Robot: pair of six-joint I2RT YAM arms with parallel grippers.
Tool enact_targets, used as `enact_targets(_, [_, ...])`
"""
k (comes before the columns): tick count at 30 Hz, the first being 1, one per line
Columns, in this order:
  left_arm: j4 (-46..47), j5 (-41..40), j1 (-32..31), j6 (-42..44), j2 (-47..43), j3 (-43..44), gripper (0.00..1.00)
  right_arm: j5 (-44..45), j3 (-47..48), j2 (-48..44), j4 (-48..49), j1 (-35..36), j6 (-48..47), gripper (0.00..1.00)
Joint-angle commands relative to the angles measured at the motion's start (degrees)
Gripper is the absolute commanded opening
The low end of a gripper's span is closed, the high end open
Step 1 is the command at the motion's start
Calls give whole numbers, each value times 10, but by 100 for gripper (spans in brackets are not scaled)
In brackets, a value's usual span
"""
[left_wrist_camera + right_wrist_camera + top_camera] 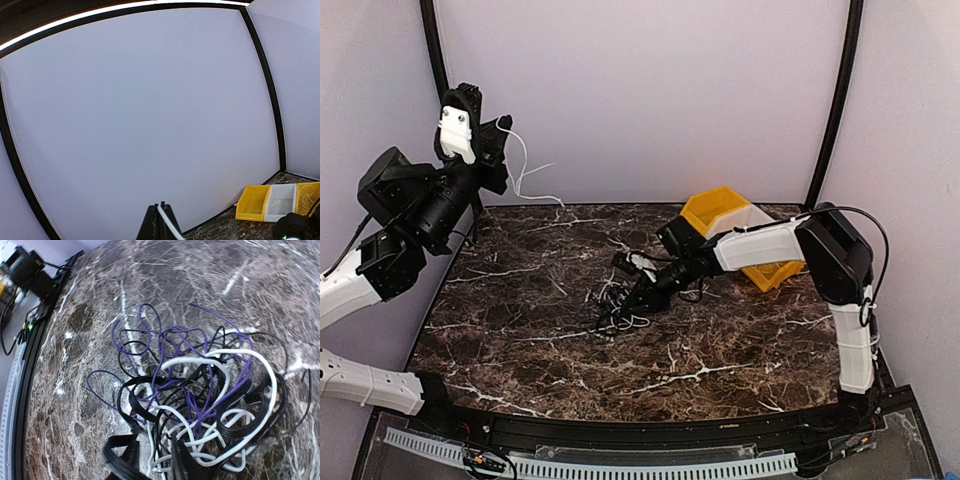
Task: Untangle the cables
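We find the clump of cables [617,308] lying on the dark marble table [510,345], at about its middle; from the right wrist view it is a loose knot of purple strands [175,331], black strands [125,395] and white strands [192,360] looped through one another, the purple ones spreading widest over the stone and the white ones bunched on the side nearest the camera; the right arm stretches in low from the right side of the table, and the right gripper [152,452] sits at the near edge of that knot; its jaws stand narrowed but not fully together, one on each side of a few white and black strands, and we cannot tell whether those strands are truly pinched or merely lie in the gap; the left arm is lifted high at the back-left corner, well apart from the clump, and the left gripper [500,127] is pressed tight on a separate white cable [170,225]; in the overhead view that cable droops from the fingers along the wall and ends near the table's back-left edge, not reaching the clump as far as we can see; the left wrist camera looks mostly at the pale back wall [150,125]; toward the back-right of the table stands a row of bins, partly behind the right arm, with yellow bins [254,202] at the ends and a pale bin [280,200] between them, side by side.
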Motion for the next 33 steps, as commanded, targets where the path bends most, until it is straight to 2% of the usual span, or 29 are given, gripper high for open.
enact_targets(1, [-22, 44, 0, -31, 13, -19, 0, 19, 15, -89, -51, 4, -49, 40])
enact_targets(6, [-54, 128, 0, -93, 14, -51, 0, 30, 0, -187, -154, 0, -113, 54])
enact_targets(9, [-69, 158, 0, -95, 16, -71, 0, 38, -43, -275, -143, -8, -112, 59])
enact_targets(15, [-80, 235, 0, -100, 32, -101, 0, 30, 30, -307, -211, -16, -103, 56])
enact_targets(21, [-101, 187, 0, -116, 94, -82, 0, 13, 147, -285, -240, -9, -58, 54])
enact_targets(28, [-81, 128, 0, -144, 149, -78, 0, 18, 185, -256, -231, 15, -30, 55])
enact_targets(33, [-74, 82, 0, -182, 180, -68, 0, 68, 200, -239, -223, 41, -20, 54])
